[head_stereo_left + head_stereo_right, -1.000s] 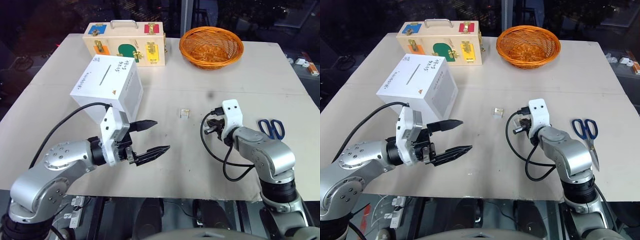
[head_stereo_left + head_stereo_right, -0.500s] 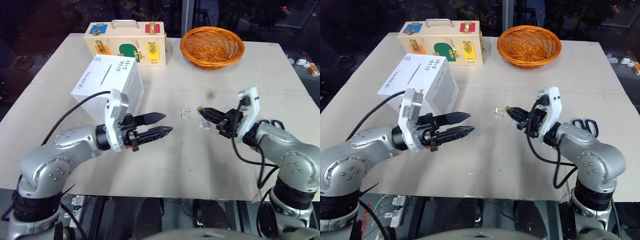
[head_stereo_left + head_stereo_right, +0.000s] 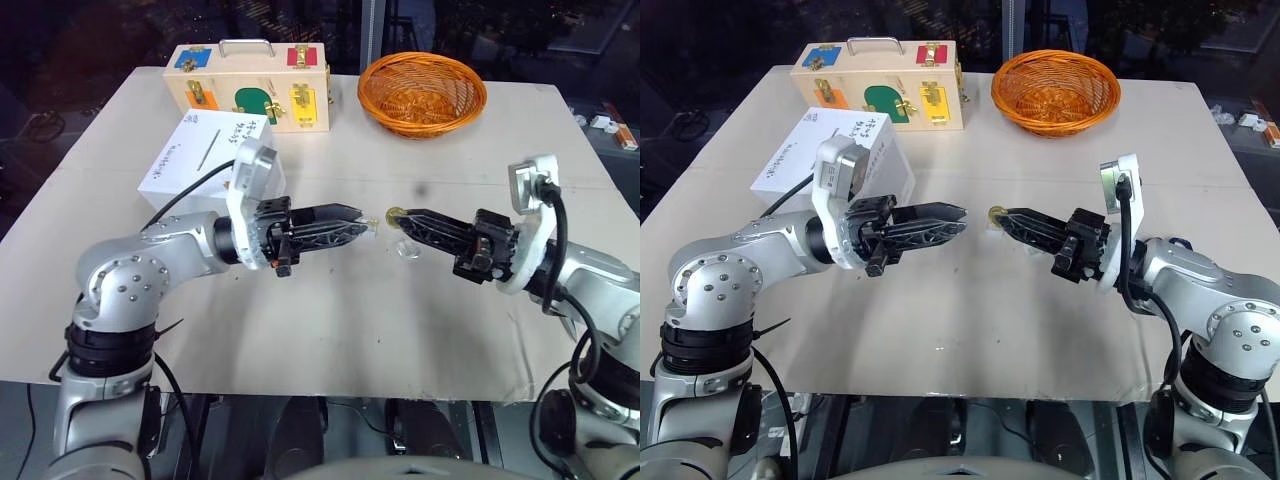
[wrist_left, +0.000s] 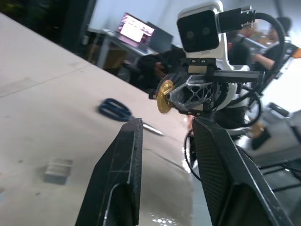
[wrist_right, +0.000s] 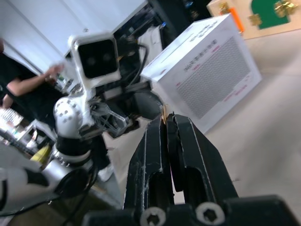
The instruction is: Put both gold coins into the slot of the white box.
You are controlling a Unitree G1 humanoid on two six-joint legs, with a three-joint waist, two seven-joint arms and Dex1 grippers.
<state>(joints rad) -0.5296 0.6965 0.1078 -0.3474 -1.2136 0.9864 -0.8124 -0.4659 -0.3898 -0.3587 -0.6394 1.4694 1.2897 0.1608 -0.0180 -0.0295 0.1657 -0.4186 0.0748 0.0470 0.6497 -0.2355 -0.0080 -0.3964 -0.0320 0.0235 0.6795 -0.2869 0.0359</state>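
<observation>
From the head views, you have the right gripper pinching a small round gold coin at its black fingertips, held level above the beige tabletop at mid-table. The left gripper points straight at it, tips nearly meeting it. Behind the left arm stands the large white cardboard box with blue handwriting, its thin dark slot on the upper face. A small clear squarish piece lies on the table just below the coin; it may be the second coin. Blue-handled scissors, an orange wicker basket and a wooden latch case stand further off.

In the left wrist view, your left fingers are parted, with a gap wider than the coin, which sits beyond them in the other gripper.

In the right wrist view, your right fingers are pressed together on the coin's thin edge, the box beyond.

This looks like a hand-over. Next, ease the left fingers around the coin's exposed half, close, then let the right release.
</observation>
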